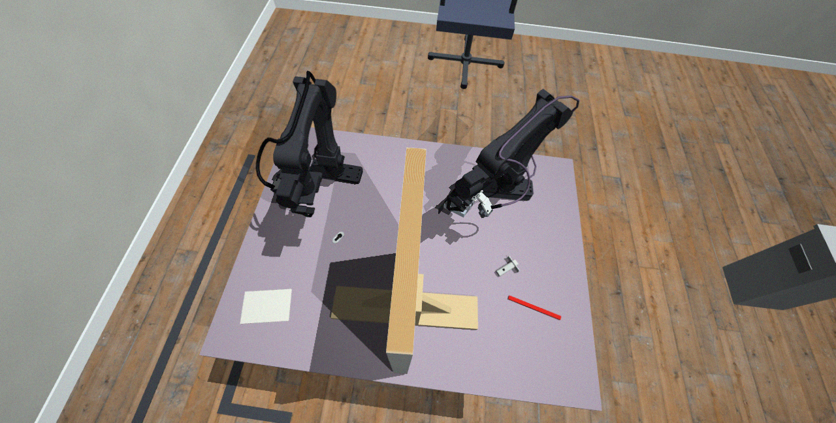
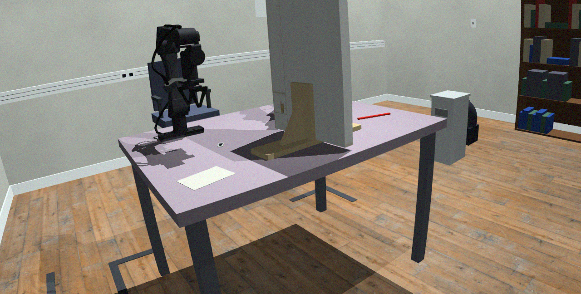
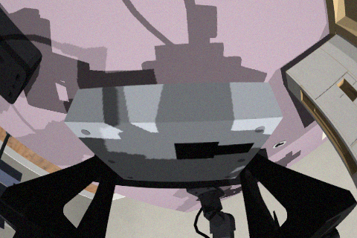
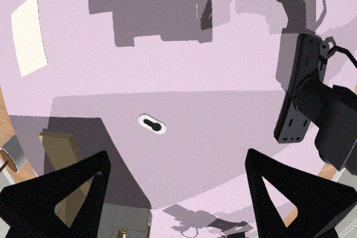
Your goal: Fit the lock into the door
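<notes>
Current step (judged): carry the lock (image 1: 460, 213) (image 3: 175, 104) to the door and align it. The lock is between the left fingers (image 1: 449, 209), which stand fairly wide and grip its body. It is off the table (image 1: 543, 361) (image 2: 243, 188) (image 3: 260, 4) (image 4: 223, 67), at about 2 o'clock from the door's middle in the top view, and not yet inserted.

The door (image 1: 407, 227) (image 2: 306, 28) (image 3: 320, 67) (image 4: 126, 216) stands upright on its wooden stand (image 1: 462, 306) (image 2: 302, 109). The slot (image 3: 329, 130) shows in the door's edge; that edge faces 12 o'clock from above.

Next move (judged): bring the lock round to that edge, square it, then feed it toward 6 o'clock until the plate is flush. Verify keyhole alignment.

Caution: a skewed entry could jam, or push the door over.

The right fingers (image 1: 302, 210) (image 2: 195, 104) are wide open and empty. Below them lies the escutcheon (image 1: 334, 240) (image 4: 143, 119). The handle piece (image 1: 503, 269) and red rod (image 1: 534, 307) lie near 4 o'clock, outside the judged path.
</notes>
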{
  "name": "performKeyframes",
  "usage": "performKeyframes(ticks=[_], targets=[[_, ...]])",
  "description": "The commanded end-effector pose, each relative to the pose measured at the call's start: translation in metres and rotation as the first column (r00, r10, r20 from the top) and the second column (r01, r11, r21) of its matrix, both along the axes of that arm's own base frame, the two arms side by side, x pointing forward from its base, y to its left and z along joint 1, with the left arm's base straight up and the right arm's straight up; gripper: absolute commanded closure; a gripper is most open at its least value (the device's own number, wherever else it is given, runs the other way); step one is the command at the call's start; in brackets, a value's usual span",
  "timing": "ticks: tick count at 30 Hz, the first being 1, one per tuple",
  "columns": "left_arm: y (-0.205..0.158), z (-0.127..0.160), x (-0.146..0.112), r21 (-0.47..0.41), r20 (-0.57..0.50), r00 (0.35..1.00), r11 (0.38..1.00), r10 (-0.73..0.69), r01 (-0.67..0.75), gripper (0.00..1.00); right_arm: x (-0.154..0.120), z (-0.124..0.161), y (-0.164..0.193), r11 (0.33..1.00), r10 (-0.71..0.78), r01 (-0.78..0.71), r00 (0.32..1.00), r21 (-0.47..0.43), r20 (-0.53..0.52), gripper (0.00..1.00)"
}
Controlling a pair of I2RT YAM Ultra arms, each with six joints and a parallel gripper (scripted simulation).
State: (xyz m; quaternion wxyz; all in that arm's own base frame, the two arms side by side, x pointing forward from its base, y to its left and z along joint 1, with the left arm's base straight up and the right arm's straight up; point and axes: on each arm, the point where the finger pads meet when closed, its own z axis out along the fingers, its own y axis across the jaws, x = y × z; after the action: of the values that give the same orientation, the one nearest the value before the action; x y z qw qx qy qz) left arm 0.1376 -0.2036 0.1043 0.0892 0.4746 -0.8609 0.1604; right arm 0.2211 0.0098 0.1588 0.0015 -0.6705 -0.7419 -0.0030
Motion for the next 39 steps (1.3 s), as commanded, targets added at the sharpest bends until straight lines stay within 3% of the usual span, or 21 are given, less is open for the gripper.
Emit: performKeyframes(ticks=[1,39], targets=[[-0.007,0.008,0.004,-0.04,0.071,0.997,0.998,-0.041,0.044,0.23,-0.001,0.003,0.0,1.0,0.0,0.0,1.0,-0.006,0.004,0.0],[-0.008,0.005,0.008,0.035,0.26,0.942,0.977,-0.211,0.21,0.23,-0.001,0.003,0.0,1.0,0.0,0.0,1.0,-0.006,0.004,0.0]])
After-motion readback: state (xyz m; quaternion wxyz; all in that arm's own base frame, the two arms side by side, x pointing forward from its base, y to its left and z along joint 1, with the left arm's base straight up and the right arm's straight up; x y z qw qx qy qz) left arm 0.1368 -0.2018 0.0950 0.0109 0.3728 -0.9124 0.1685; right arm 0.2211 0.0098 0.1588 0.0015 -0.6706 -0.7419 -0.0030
